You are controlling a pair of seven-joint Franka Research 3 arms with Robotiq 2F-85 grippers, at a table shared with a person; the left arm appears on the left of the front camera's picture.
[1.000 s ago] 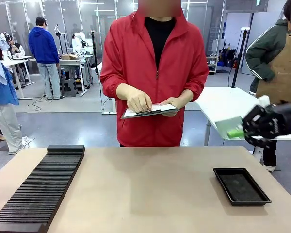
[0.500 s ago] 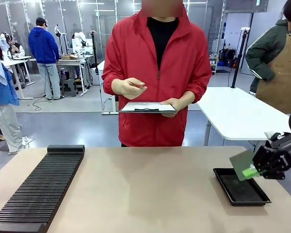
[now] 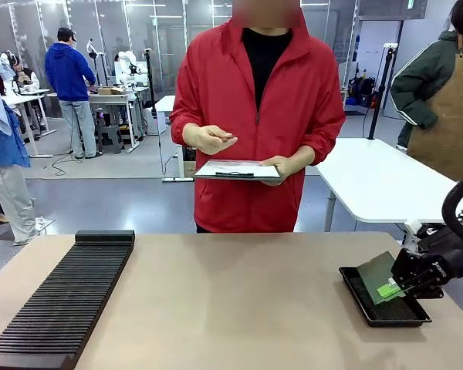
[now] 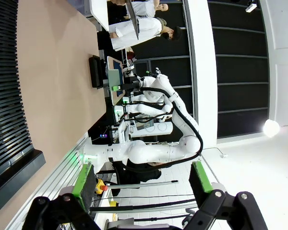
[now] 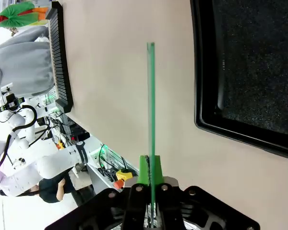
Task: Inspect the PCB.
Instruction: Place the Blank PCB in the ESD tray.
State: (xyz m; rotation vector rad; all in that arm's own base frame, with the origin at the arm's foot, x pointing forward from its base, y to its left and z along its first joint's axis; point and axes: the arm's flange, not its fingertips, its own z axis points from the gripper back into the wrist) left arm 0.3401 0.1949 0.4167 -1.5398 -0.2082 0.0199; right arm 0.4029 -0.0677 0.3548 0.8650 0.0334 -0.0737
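Note:
The PCB [image 3: 376, 272] is a thin green board held tilted, its lower end above the shallow black tray [image 3: 360, 295] at the table's right. My right gripper [image 3: 391, 290] is shut on the board's near-right corner. In the right wrist view the PCB [image 5: 150, 105] shows edge-on, rising from the shut right gripper [image 5: 150, 173], with the tray [image 5: 201, 72] to its right. My left gripper [image 4: 143, 179] is open with nothing between its green pads [image 4: 83, 179]. Far off in that view are the PCB [image 4: 114, 76] and the tray [image 4: 94, 72].
A long black slotted rack [image 3: 62, 301] lies along the table's left side. Across the table a person in a red jacket holds a clipboard [image 3: 238, 169] in one hand, the other hand raised above it. More people and tables stand behind.
My right gripper has come down with the PCB toward the tray. The person's hand lifted off the clipboard.

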